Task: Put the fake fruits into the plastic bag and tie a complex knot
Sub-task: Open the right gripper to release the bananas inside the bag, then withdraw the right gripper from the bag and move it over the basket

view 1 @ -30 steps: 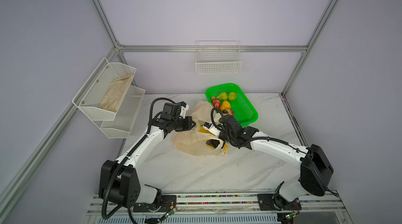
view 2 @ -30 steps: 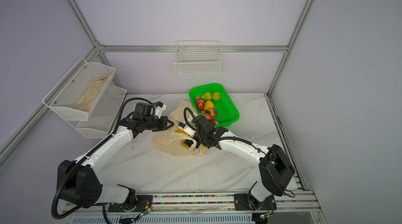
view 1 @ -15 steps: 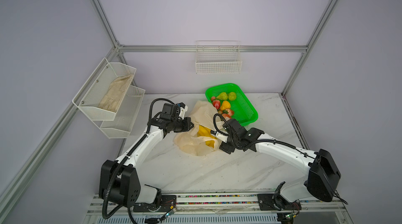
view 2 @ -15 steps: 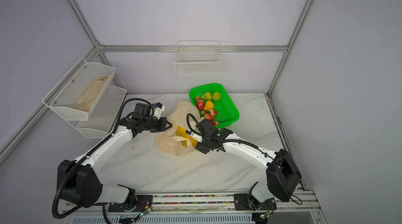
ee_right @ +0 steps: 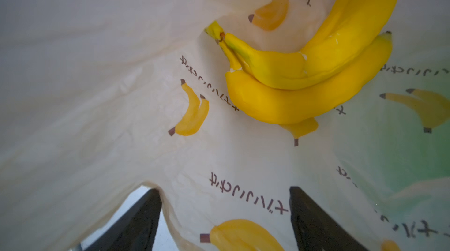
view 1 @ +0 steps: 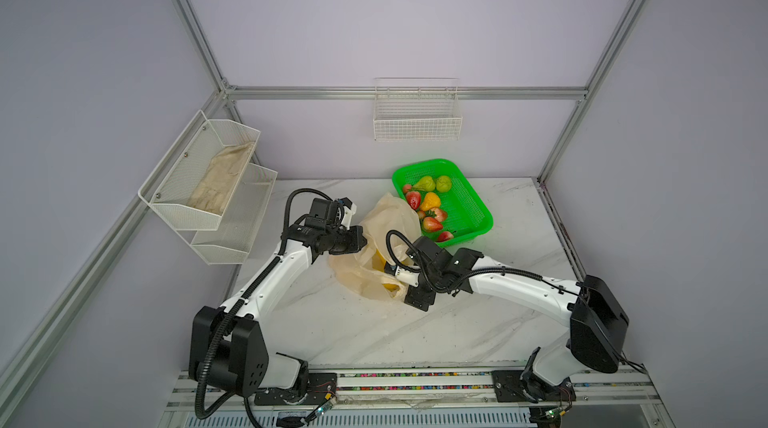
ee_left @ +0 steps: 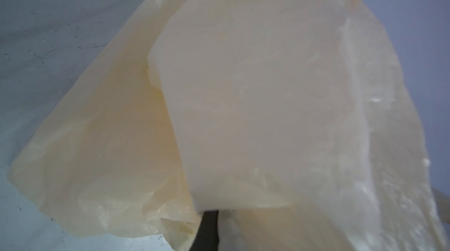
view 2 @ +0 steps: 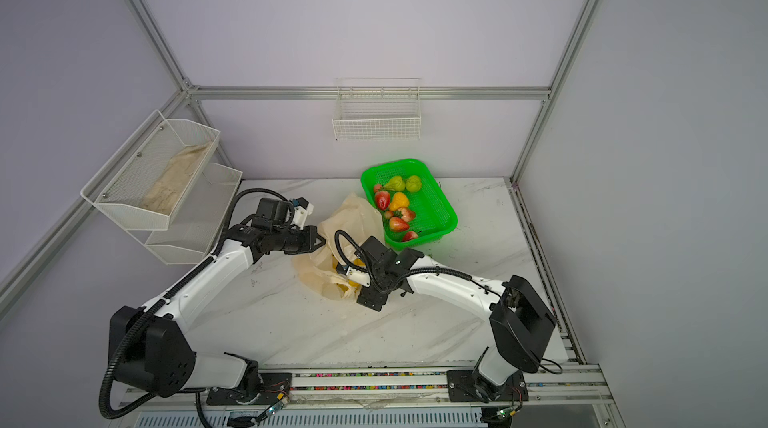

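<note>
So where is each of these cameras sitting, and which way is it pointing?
Both top views: high above the front edge, looking down at the table, green basket and plastic bag; both whole arms show.
Left wrist: on the left arm, looking along the left gripper at the bag's outside; one dark finger shows.
Right wrist: on the right arm, looking inside the bag at the banana bunch; both fingers of the right gripper show, apart.
Shared: every view shows the bag; the top views nearly match.

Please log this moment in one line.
left gripper: shut on bag | right gripper: open | bananas: in bag | basket: other fruits
</note>
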Controlling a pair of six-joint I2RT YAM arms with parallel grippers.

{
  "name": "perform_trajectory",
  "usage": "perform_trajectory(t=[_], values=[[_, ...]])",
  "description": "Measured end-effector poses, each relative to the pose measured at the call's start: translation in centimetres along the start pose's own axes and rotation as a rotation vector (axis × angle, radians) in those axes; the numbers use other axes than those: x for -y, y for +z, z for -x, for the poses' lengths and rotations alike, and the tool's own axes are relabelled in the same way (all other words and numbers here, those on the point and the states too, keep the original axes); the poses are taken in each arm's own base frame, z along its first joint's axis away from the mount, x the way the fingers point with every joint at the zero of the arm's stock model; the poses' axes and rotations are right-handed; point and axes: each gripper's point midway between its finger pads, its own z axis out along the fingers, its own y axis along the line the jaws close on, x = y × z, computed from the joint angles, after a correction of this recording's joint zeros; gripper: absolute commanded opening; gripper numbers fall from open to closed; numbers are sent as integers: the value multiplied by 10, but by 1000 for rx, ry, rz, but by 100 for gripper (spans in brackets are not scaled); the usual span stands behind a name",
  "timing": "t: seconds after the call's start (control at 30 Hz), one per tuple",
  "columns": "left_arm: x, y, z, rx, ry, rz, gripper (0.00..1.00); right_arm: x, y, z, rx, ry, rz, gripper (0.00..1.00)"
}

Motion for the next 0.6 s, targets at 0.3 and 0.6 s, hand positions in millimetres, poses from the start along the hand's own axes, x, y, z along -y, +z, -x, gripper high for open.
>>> perform_trajectory(t=[0.3,0.6], values=[[-26,-47,29,178,-19,125,0,-8,-11,2,22,62,43,92],[-39,-59,37,215,-52,138,0,-26,-2,-3,7,168,139,91]])
